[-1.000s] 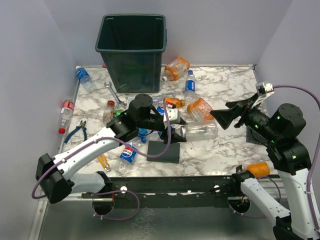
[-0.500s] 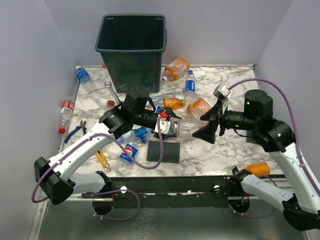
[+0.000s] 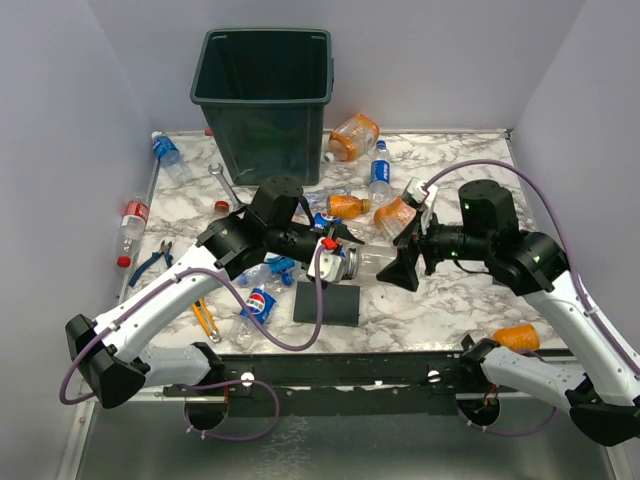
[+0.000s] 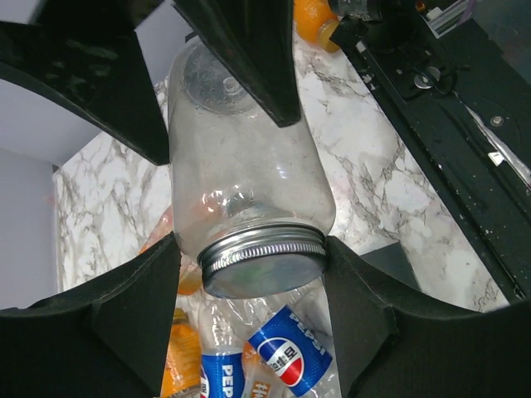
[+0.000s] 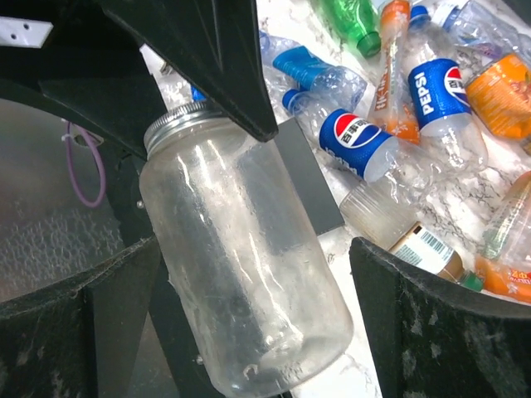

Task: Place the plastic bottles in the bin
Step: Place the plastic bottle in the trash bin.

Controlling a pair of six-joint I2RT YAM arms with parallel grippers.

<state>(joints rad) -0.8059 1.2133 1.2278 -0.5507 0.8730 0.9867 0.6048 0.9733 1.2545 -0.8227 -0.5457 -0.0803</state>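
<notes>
Marble-patterned table (image 3: 460, 170), grey walls behind.
Bin (image 3: 265, 100): upright at the far edge, left of centre.
Plastic bottles (image 3: 380, 178): lying scattered on the table, mostly between bin and arms; one by the left edge, one near the right arm's base.
Left gripper (image 3: 340, 263): clamped on the lid end of a clear jar (image 3: 375, 262), held off the table.
Right gripper (image 3: 408, 265): jaws spread wide, straddling the jar's base with a gap on one side.
Black plate (image 3: 328, 303): lies flat, just in front of the jar.
Wrench (image 3: 225, 185), pliers (image 3: 155, 262): on the left side of the table.
</notes>
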